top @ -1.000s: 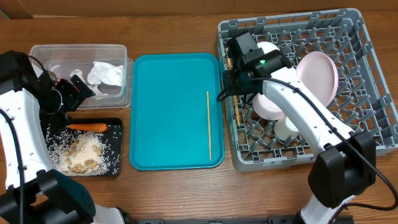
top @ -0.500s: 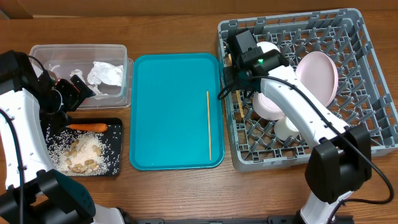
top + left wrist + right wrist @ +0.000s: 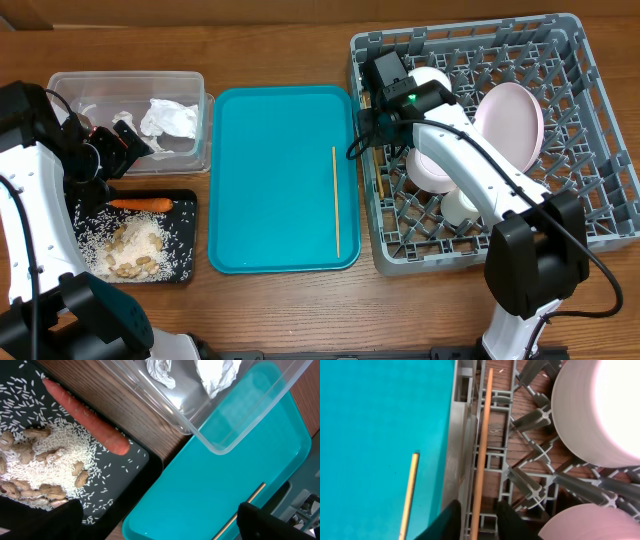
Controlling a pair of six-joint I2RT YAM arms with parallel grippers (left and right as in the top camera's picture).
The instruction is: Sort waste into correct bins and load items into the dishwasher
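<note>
My right gripper (image 3: 368,125) (image 3: 479,520) hangs over the left edge of the grey dish rack (image 3: 590,60). Its fingers sit close on either side of a wooden chopstick (image 3: 482,435) that runs along the rack's left column. A second chopstick (image 3: 336,200) lies on the teal tray (image 3: 270,180). The rack holds the pinkish plate (image 3: 515,115), two bowls (image 3: 430,172) (image 3: 432,80) and a cup (image 3: 462,207). My left gripper (image 3: 120,140) (image 3: 155,525) is open and empty between the tub and the black tray. The clear tub (image 3: 60,85) holds white tissue (image 3: 170,117). The black tray (image 3: 185,270) holds the carrot (image 3: 142,204) and rice with scraps (image 3: 130,248). The red wrapper is not visible.
The teal tray fills the middle of the table between the bins and the rack. The rack's upright pegs (image 3: 530,485) and the bowls crowd the space just right of my right gripper. Bare wooden table (image 3: 280,310) shows along the front edge.
My right gripper has shifted slightly toward the far left along the rack's left edge, with the chopstick still between its fingers. The left arm has not moved.
</note>
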